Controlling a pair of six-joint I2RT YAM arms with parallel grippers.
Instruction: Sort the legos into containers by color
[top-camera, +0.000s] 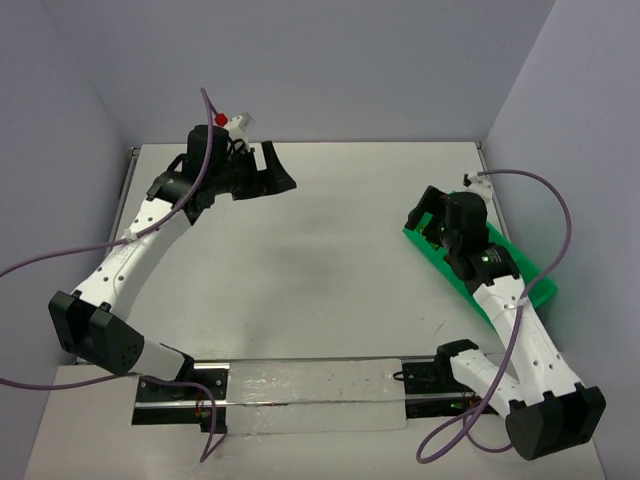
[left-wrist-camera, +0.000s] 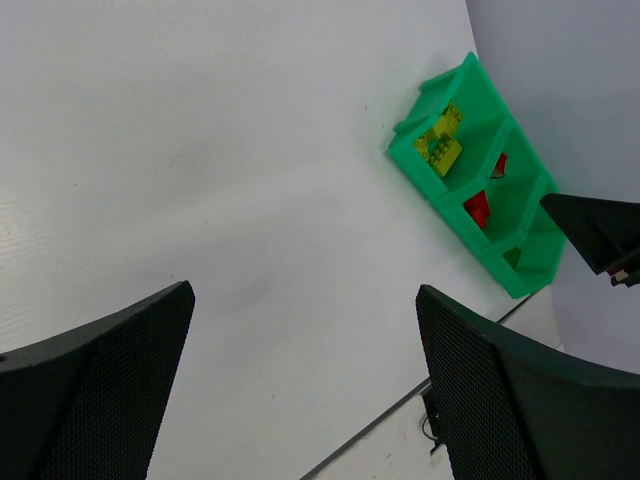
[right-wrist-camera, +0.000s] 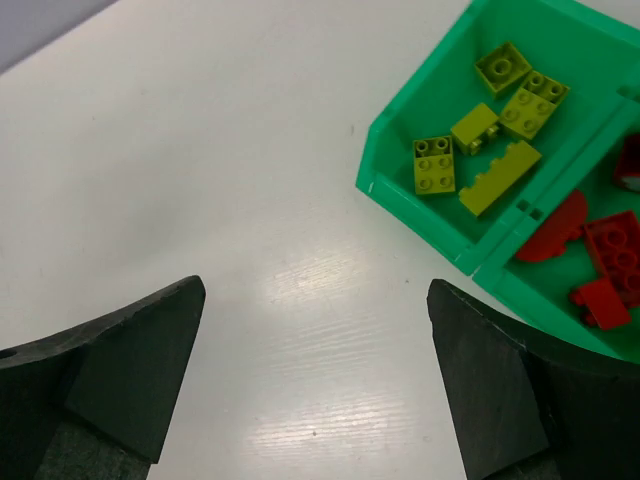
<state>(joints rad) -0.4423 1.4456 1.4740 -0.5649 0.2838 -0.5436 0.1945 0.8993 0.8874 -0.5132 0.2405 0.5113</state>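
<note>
Holding my right fingers (right-wrist-camera: 120, 360) spread wide and empty over the white counter (right-wrist-camera: 250, 180), I hover just beside the bright green plastic tray (right-wrist-camera: 412, 215): yellow-green studded bricks (right-wrist-camera: 490, 140) share its end compartment, red bricks (right-wrist-camera: 610, 260) the next, grouped by colour. My left fingers (left-wrist-camera: 100, 380), equally open and empty, hang well apart; sorting looks finished.

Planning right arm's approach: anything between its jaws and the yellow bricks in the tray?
Nothing visible. Right wrist view shows only bare table between the right gripper, jaws open, and the tray; the yellow bricks lie uncovered in its compartment.
</note>
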